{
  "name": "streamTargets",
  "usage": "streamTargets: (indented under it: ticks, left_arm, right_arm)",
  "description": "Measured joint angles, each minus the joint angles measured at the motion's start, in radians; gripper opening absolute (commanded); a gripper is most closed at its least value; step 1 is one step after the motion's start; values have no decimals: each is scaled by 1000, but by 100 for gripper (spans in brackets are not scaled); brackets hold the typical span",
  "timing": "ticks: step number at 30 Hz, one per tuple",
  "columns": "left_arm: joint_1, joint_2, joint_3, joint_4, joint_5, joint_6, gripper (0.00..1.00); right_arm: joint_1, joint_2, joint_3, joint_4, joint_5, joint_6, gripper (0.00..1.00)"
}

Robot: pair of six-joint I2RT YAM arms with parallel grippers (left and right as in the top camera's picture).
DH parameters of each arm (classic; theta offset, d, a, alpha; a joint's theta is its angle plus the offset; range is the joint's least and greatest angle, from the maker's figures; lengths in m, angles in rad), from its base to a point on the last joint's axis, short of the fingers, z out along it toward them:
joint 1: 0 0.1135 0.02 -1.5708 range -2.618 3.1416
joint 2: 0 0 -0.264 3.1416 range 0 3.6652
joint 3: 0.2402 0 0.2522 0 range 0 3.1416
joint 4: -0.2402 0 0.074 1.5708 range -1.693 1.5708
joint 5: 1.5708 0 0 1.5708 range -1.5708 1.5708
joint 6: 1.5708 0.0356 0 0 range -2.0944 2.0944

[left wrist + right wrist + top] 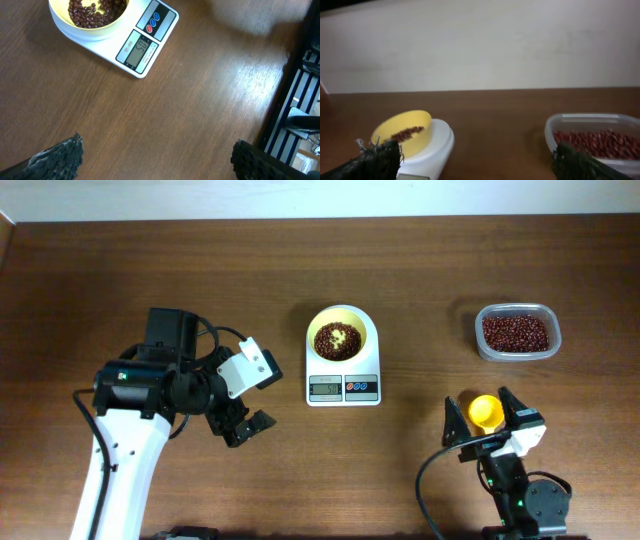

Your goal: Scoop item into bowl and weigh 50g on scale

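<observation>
i work over a dark brown wood-grain counter point(120, 270) with a soft, even sheen. a plain pale wall point(480, 45) rises behind its far edge. past one side edge i see dark slatted framework point(295, 95).

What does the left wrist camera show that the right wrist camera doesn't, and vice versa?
Only the left wrist view: the screen and red and blue buttons of the scale, seen from above. Only the right wrist view: the clear tub of beans and the pale wall. Both: the yellow bowl holding beans on the scale, on the wooden table.
</observation>
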Motion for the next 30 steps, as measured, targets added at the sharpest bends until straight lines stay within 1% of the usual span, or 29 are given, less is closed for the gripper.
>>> streamTargets:
  ticks: [5, 8, 24, 30]
  left_arm:
    - [0, 0, 0, 0, 0, 0, 99]
    - [0, 0, 0, 0, 0, 0, 99]
    - [0, 0, 0, 0, 0, 0, 99]
    - [0, 0, 0, 0, 0, 0, 99]
  right_arm:
    - [0, 0, -9, -12, 37, -3, 99]
    - [0, 0, -9, -77, 64, -11, 99]
    - [0, -1, -9, -85, 113, -140, 99]
    - [0, -1, -9, -85, 115, -151, 99]
